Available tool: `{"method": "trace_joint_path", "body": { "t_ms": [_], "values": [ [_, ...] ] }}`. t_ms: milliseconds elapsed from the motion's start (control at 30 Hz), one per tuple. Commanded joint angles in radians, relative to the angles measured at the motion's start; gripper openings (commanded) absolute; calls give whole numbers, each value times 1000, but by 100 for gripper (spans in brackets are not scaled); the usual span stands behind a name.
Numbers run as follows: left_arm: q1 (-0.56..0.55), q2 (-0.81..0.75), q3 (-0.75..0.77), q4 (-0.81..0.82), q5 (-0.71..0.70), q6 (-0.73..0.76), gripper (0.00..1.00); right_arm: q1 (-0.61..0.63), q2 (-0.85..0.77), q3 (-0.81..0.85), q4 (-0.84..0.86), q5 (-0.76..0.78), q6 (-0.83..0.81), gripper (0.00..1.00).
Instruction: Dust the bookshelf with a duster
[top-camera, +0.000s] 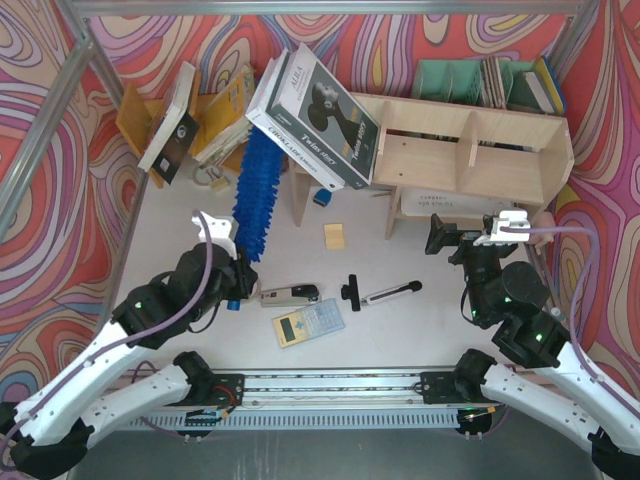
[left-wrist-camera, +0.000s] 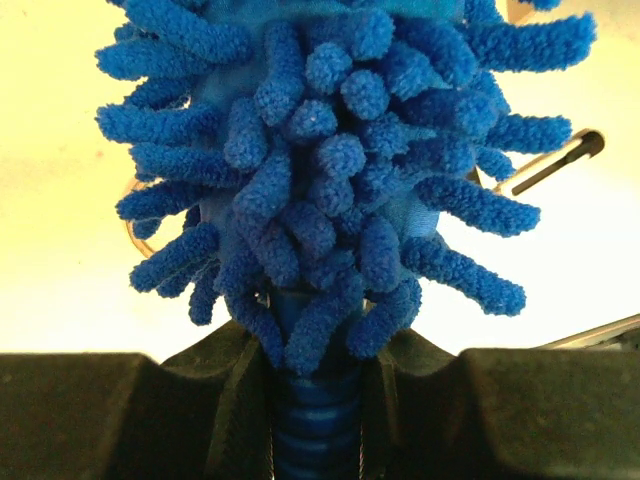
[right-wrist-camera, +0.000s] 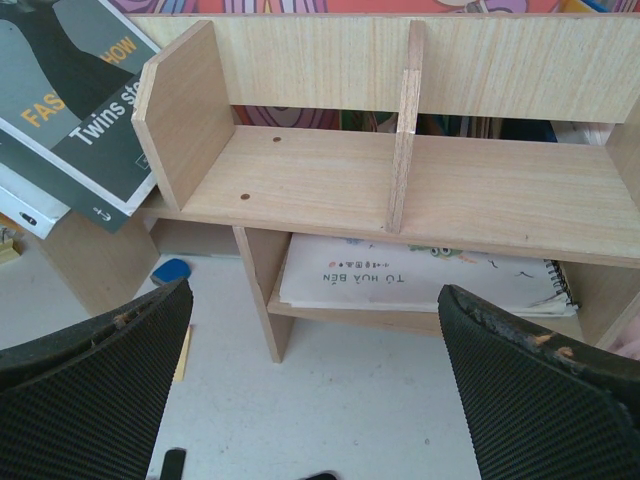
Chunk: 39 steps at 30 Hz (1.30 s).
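Observation:
The pale plywood bookshelf (top-camera: 470, 150) stands at the back right, and it fills the right wrist view (right-wrist-camera: 400, 180). The blue fluffy duster (top-camera: 258, 195) slants up from my left gripper (top-camera: 240, 272) toward the shelf's left end, its tip under a leaning magazine (top-camera: 320, 115). In the left wrist view the fingers are shut on the ribbed blue handle (left-wrist-camera: 315, 420), with the duster head (left-wrist-camera: 330, 150) just above them. My right gripper (top-camera: 450, 238) is open and empty in front of the shelf's lower tier (right-wrist-camera: 315, 400).
A white book (right-wrist-camera: 420, 285) lies in the lower tier. A calculator (top-camera: 308, 323), a stapler (top-camera: 290, 295), a black-and-silver rod (top-camera: 385, 293), a yellow note (top-camera: 334, 236) and a blue eraser (top-camera: 322, 196) lie on the table. An orange book rack (top-camera: 200, 120) and green file holders (top-camera: 450, 80) stand behind.

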Motion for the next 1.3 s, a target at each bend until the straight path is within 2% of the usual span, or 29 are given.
{"method": "trace_joint_path", "body": {
  "t_ms": [0, 167, 333, 467, 567, 733, 900, 1000, 1100, 1233, 1267],
  "values": [
    [1, -45, 54, 4, -56, 50, 0, 0, -2, 19, -6, 10, 1, 99],
    [1, -79, 118, -37, -177, 77, 0, 0, -4, 19, -2, 11, 0, 99],
    [2, -68, 228, -117, -417, 65, 0, -1, 0, 33, -33, -5, 43, 99],
    [1, -66, 288, -84, -488, 149, 0, 0, 24, 85, -92, -10, 110, 99],
    [1, -49, 335, -25, -467, 228, 0, 0, 53, 150, -148, -22, 174, 99],
    [-30, 7, 386, 107, -353, 332, 0, 0, 126, 281, -194, -85, 248, 99],
    [-243, 73, 410, 300, -409, 511, 0, 0, 210, 401, -200, -199, 257, 99],
    [-364, 160, 471, 348, -430, 589, 0, 0, 250, 464, -177, -279, 256, 99],
    [-385, 256, 546, 340, -372, 553, 0, -1, 283, 525, -142, -400, 253, 99],
    [-385, 360, 591, 350, -279, 499, 0, 0, 299, 579, -60, -678, 225, 99],
    [-385, 384, 600, 352, -265, 486, 0, -1, 308, 597, -56, -693, 228, 99]
  ]
}}
